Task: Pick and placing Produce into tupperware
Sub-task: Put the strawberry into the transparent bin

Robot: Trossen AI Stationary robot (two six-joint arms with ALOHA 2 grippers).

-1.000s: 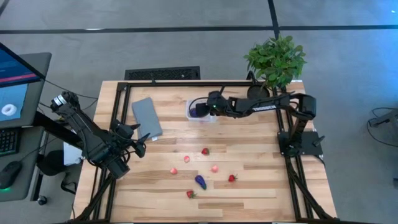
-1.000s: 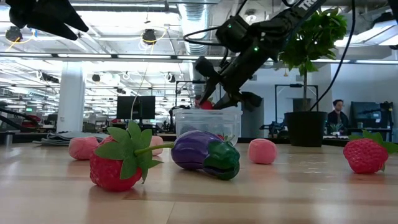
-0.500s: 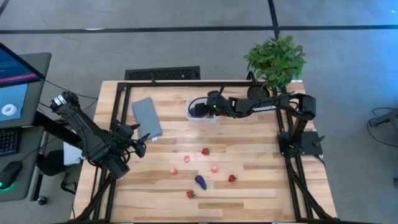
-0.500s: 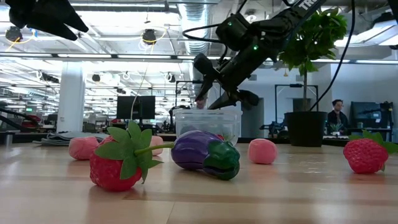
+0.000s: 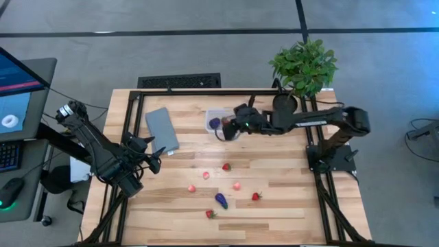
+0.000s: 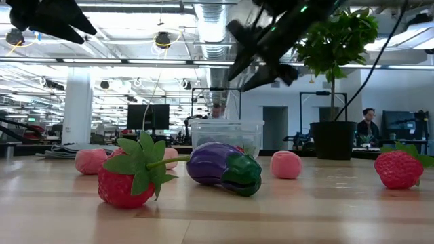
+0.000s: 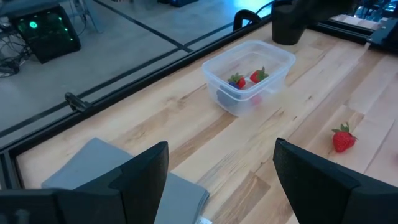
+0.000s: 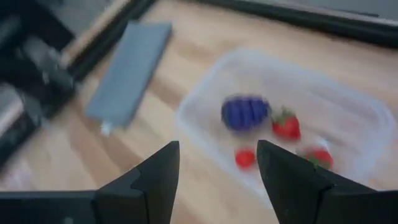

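The right gripper (image 5: 226,130), fingers apart and empty, hovers above the clear tupperware (image 5: 218,121) near the table's (image 5: 288,206) 12 o'clock edge. Inside lie a lumpy purple piece (image 8: 245,112) and strawberries (image 8: 286,126). 7 produce pieces sit toward 6 o'clock, including an eggplant (image 5: 221,200). The left gripper (image 5: 154,161) waits at 9 o'clock, fingers apart, beside the folded grey cloth (image 5: 162,130).

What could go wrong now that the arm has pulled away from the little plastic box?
The right gripper hangs open close beside the tupperware; swinging low, it might knock the light tub and spill the pieces inside. The loose produce, such as the eggplant and the strawberry beside it, is tiny and rounded, so a slightly off grasp could send a piece rolling. The left gripper waits open by the folded grey cloth, seemingly out of the way.
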